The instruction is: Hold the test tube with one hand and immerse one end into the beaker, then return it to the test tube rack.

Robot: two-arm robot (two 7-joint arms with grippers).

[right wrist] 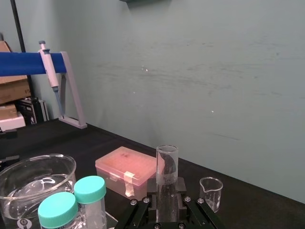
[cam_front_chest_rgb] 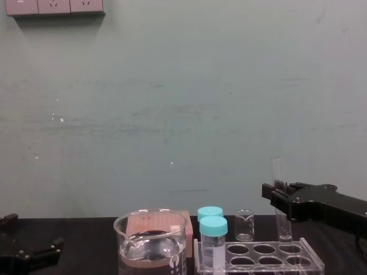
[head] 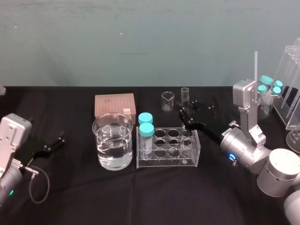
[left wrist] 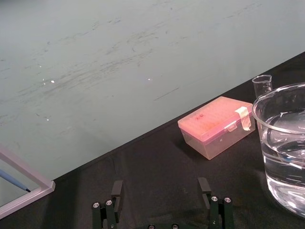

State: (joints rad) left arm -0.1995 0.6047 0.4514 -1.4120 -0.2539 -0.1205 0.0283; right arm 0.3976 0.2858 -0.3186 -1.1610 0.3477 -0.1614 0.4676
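The right gripper (head: 189, 117) is clasping the test tube (right wrist: 167, 167), which is standing upright in a back right hole of the rack (head: 167, 161). The beaker (head: 112, 143), holding water, is sitting just left of the rack. The left gripper (head: 57, 142) is resting with its fingers spread, far left on the table (head: 70, 199).

Black cloth (head: 70, 187) over the table; pale teal wall (head: 140, 37) behind. Pink lidded tip box (head: 114, 106) toward the back, left of centre, with a strip of pale tape (left wrist: 244, 118) over its front latch. Tiny clear beaker (head: 168, 101) to its right, standing apart. Two teal-capped vials (head: 146, 129) upright, one just behind the other, in front of the pink box. Far right: more teal-capped vials (head: 266, 80) clustered beside a slanted clear acrylic stand (head: 290, 79). Pipette (right wrist: 51, 76) hangs tip down from a blue-barred holder (right wrist: 28, 63) by the wall. White wall sockets (cam_front_chest_rgb: 54, 6) high up.
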